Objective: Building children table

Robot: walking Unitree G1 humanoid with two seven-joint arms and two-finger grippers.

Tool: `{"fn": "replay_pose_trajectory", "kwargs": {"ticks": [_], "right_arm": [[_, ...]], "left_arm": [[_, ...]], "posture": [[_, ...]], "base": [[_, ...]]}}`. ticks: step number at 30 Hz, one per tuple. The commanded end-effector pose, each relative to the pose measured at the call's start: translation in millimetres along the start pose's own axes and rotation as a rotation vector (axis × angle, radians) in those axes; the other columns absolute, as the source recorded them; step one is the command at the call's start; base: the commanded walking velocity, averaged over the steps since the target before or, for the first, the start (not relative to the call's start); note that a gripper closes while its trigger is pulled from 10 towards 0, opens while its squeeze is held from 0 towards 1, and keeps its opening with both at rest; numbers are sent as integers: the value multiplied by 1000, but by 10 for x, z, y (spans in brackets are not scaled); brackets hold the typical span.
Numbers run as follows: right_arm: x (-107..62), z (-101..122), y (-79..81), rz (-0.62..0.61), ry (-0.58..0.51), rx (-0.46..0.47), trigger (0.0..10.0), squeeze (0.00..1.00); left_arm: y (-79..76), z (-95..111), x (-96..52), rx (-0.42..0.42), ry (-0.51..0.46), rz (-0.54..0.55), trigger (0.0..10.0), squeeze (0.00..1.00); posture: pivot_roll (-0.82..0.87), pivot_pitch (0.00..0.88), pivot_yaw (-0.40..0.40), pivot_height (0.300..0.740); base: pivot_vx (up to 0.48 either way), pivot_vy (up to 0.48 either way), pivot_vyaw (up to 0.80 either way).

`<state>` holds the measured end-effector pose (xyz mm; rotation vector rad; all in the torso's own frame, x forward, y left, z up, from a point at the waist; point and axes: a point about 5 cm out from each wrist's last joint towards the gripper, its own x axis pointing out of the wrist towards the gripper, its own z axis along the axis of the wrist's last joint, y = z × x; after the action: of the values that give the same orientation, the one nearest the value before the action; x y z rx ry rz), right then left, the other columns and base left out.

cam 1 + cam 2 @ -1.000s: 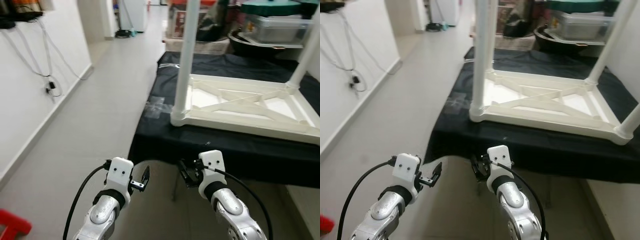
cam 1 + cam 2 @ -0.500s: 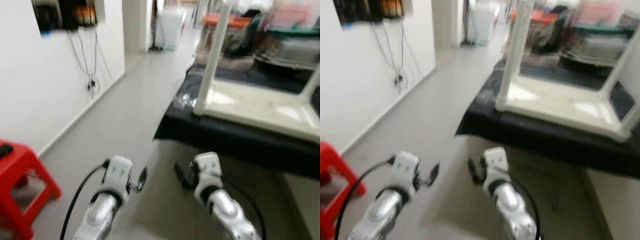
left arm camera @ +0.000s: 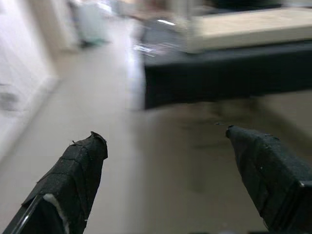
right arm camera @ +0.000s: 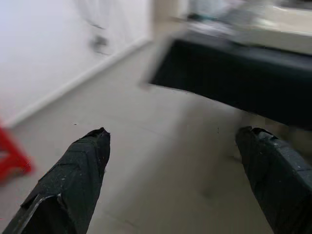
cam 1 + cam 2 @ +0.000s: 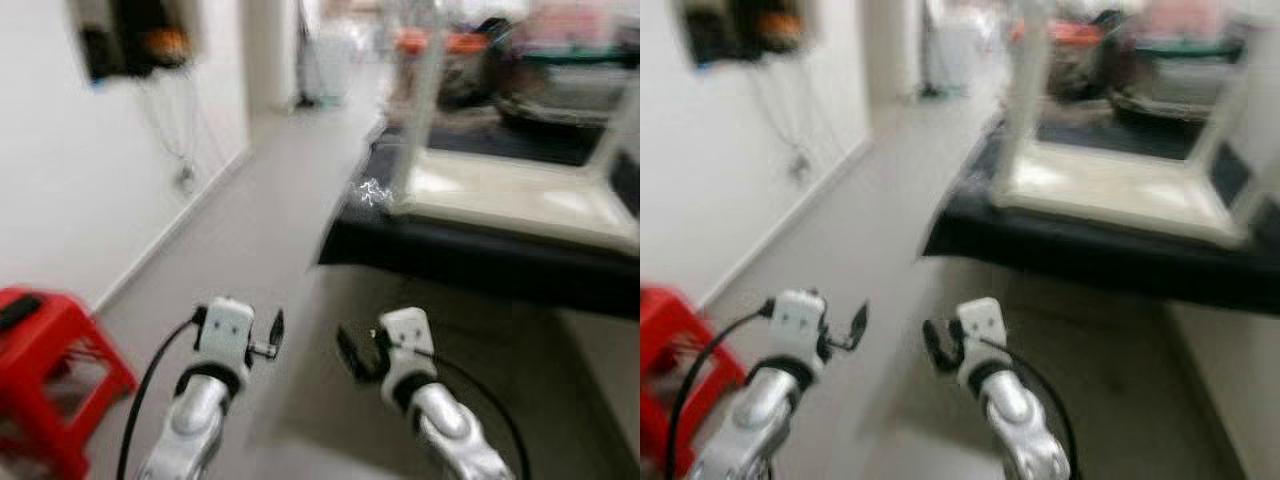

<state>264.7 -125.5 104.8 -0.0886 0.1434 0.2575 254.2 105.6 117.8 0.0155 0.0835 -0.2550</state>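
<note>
Ahead, a pale floor (image 5: 250,230) runs as a long corridor between a white wall (image 5: 60,200) on the robot's left and a black-draped surface (image 5: 480,265) on its right, with plenty of open floor in front of both arms. On that surface lies the white children's table (image 5: 510,195), upside down, one leg (image 5: 418,90) rising at its near left corner close to the black edge; everything there is blurred. A red stool (image 5: 50,350) stands on the floor by the wall, low on the left. Both arms are held out high over the floor, well short of the surface's edge. The left pincer (image 5: 276,328) is spread wide and holds nothing; in its wrist view the two black fingers (image 3: 73,170) stand far apart with bare floor between them. The right pincer (image 5: 352,352) is likewise wide open and empty, its fingers (image 4: 78,170) framing floor and the dark front of the surface. Compared with a second ago, the whole view has swung: the upturned table sat larger and nearer then, the red stool was barely a sliver at the corner, and the pictures were sharp where they are now smeared. The arms have moved and turned too.
</note>
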Motion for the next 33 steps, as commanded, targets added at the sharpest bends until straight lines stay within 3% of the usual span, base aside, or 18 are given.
{"fn": "replay_pose_trajectory", "kwargs": {"ticks": [1, 6, 15, 22, 33], "right_arm": [[0, 2, 20, 1, -6, -1, 10000, 0], [-1, 2, 23, 1, -9, -3, 10000, 0], [1, 15, 21, -12, -17, -7, 10000, 0], [-4, 12, 14, -17, -18, -6, 10000, 0], [-19, -3, 14, -22, -10, -4, 10000, 0]], "left_arm": [[-14, -80, -60, -18, 46, -10, 10000, 0], [-31, -108, -115, -5, 53, -9, 10000, 0], [28, -116, -97, 9, 52, 47, 10000, 0], [50, -118, -113, -4, 51, 63, 10000, 0], [48, -133, -120, 9, 56, 68, 10000, 0]], "posture": [[35, 0, -22, 740], [43, 0, -24, 740], [39, 0, -24, 740], [40, 0, -22, 740], [42, 0, -25, 740]], "base": [[0, 0, -800], [0, 0, -800], [0, 0, 0], [0, 0, -571], [297, 0, 0]]}}
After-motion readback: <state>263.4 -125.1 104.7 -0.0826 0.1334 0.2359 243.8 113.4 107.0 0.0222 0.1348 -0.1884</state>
